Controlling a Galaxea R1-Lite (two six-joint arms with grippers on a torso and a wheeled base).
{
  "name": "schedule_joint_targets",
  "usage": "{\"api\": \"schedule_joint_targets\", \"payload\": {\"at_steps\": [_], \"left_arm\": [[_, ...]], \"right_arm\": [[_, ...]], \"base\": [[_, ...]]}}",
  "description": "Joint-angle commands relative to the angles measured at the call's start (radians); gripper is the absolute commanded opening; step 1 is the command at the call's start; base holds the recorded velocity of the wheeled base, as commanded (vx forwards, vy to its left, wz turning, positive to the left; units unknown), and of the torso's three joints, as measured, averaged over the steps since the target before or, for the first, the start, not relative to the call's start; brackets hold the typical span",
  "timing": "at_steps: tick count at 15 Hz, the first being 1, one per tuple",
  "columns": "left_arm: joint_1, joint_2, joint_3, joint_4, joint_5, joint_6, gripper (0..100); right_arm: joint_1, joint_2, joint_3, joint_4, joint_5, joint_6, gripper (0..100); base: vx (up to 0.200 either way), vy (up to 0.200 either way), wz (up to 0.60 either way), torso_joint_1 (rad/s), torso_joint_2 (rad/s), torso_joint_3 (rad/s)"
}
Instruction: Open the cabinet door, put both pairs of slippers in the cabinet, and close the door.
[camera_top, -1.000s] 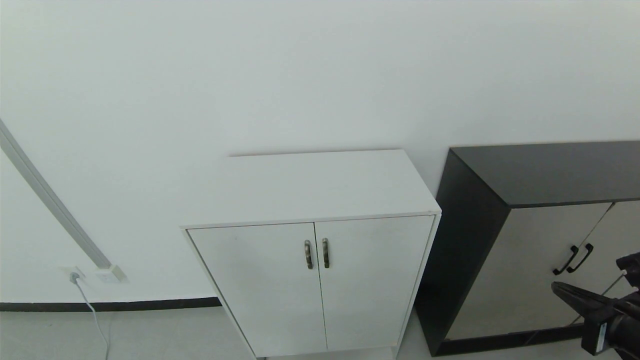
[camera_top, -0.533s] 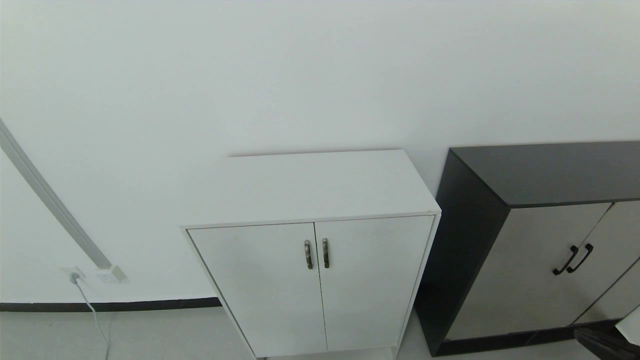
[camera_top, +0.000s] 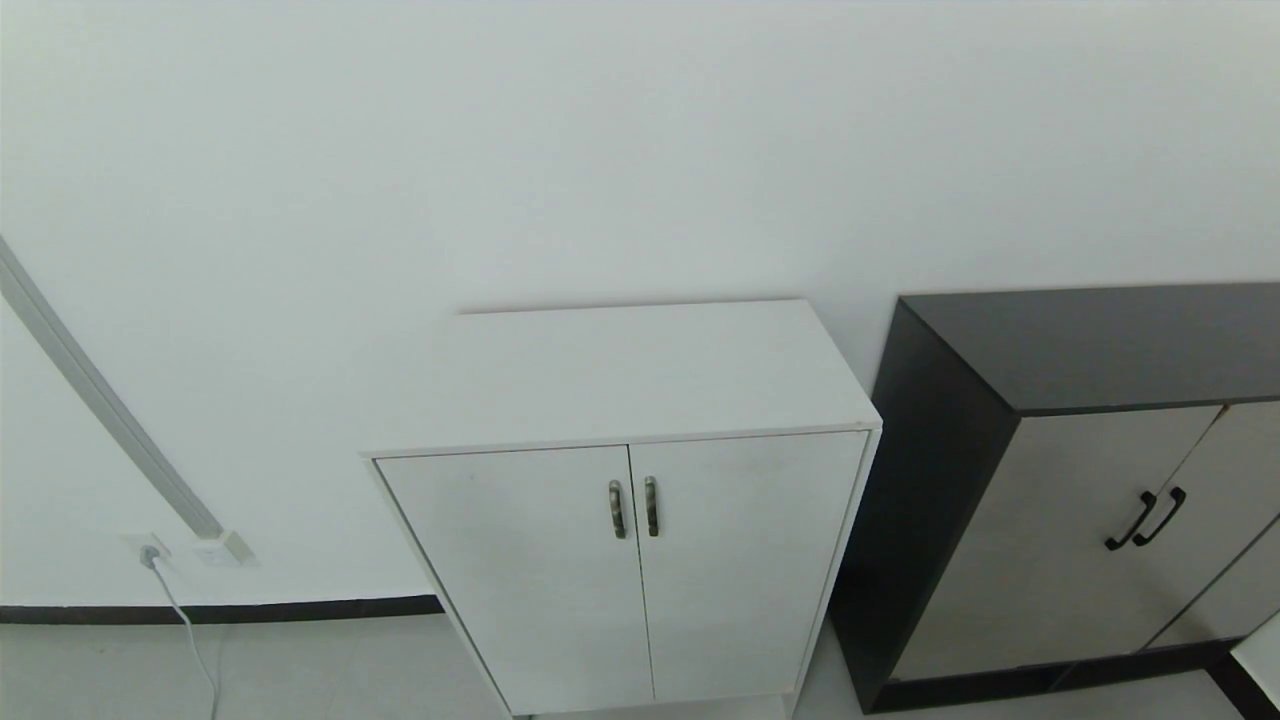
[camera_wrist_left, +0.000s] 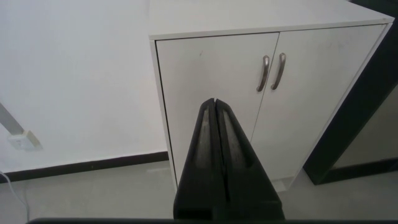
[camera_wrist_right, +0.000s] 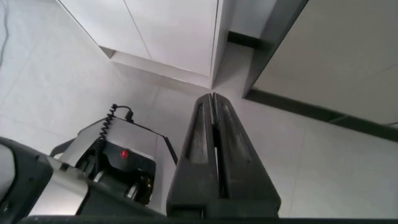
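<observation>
You have the white cabinet straight ahead in the head view, standing on the floor with its back against the white wall. Both of its doors, the left door and the right door, are flush with the front and meet at the middle seam, where the two metal handles sit upright just beside each other. A dark cabinet stands just beside it on your right, its pale doors also closed, with a pair of black handles at their seam. On your left, well apart from the white cabinet, a grey conduit slants down the wall to a small box, next to what looks like a wall socket with a pale cable hanging to the floor. Your left hand has its two black fingers pressed flat together, holding nothing, and it points at the white cabinet's left door, apart from it and below the level of the handles. Your right hand is likewise closed and empty, aimed down at the tiled floor near the foot of the gap where the white cabinet and the dark cabinet meet.
</observation>
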Motion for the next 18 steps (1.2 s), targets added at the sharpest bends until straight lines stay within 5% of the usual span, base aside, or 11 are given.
{"api": "schedule_joint_targets", "payload": {"at_steps": [1,18], "left_arm": [[0.0,0.001,0.0,0.0,0.0,0.0,0],[0.0,0.001,0.0,-0.001,0.0,0.0,0]], "right_arm": [[0.002,-0.105,0.0,0.044,0.002,0.0,0],[0.019,-0.263,0.0,0.141,-0.07,0.083,0]], "base": [[0.0,0.0,0.0,0.0,0.0,0.0],[0.0,0.0,0.0,0.0,0.0,0.0]]}}
